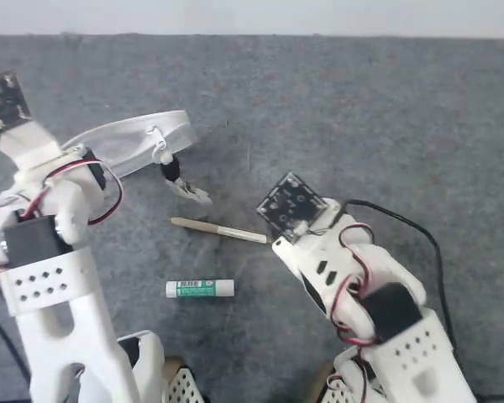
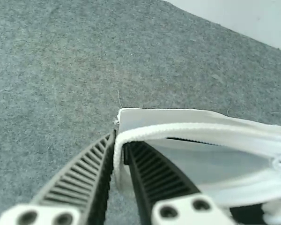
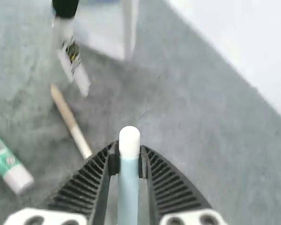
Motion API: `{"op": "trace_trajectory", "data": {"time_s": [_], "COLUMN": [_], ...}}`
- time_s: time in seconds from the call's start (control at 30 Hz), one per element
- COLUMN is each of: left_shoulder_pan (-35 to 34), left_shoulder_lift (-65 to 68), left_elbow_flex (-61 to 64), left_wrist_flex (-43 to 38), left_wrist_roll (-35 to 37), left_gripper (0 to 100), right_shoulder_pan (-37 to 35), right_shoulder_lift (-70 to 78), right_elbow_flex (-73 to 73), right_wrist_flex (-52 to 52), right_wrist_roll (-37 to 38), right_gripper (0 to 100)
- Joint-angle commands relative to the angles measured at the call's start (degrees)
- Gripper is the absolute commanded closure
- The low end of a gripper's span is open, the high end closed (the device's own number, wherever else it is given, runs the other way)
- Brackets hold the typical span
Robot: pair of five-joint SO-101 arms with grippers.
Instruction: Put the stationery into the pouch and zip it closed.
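Observation:
My left gripper (image 2: 119,150) is shut on the end rim of the white pouch (image 2: 210,154), whose zipper (image 2: 201,131) stands open. In the high view the pouch (image 1: 139,141) is held up at the left. My right gripper (image 3: 129,157) is shut on a light blue pen (image 3: 129,183) with a white tip, and in the high view it (image 1: 275,242) sits near the middle. On the carpet lie a tan pencil (image 1: 218,229) and a green-labelled glue stick (image 1: 200,288), and a black and whitish tag hangs from the pouch's zipper pull.
Grey carpet (image 1: 361,117) covers the table, with open room at the back and right. The right wrist view has the pencil (image 3: 69,121), the glue stick (image 3: 7,163) and the pouch's hanging zipper tag ahead of my fingers. A cable (image 1: 420,235) loops beside the right arm.

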Motion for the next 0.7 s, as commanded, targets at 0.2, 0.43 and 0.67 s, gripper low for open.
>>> {"op": "trace_trajectory", "data": {"time_s": [0.2, 0.43, 0.67], "left_shoulder_pan": [-0.09, -0.09, -0.09], "left_shoulder_lift": [-0.18, -0.09, -0.09], "left_elbow_flex": [-0.4, -0.4, -0.4], "left_wrist_flex": [-0.26, -0.26, -0.26], "left_wrist_roll": [-0.18, -0.35, -0.35], "left_gripper": [99, 99, 99], "right_shoulder_pan": [-2.15, -7.78, -11.91], "right_shoulder_lift": [-5.32, -4.88, -4.79], "right_elbow_flex": [-9.32, -9.14, -9.14], "right_wrist_flex": [-10.24, -22.55, -34.33], "right_wrist_roll": [-10.02, -14.68, -19.16], "right_gripper": [99.3, 99.3, 99.3]}}
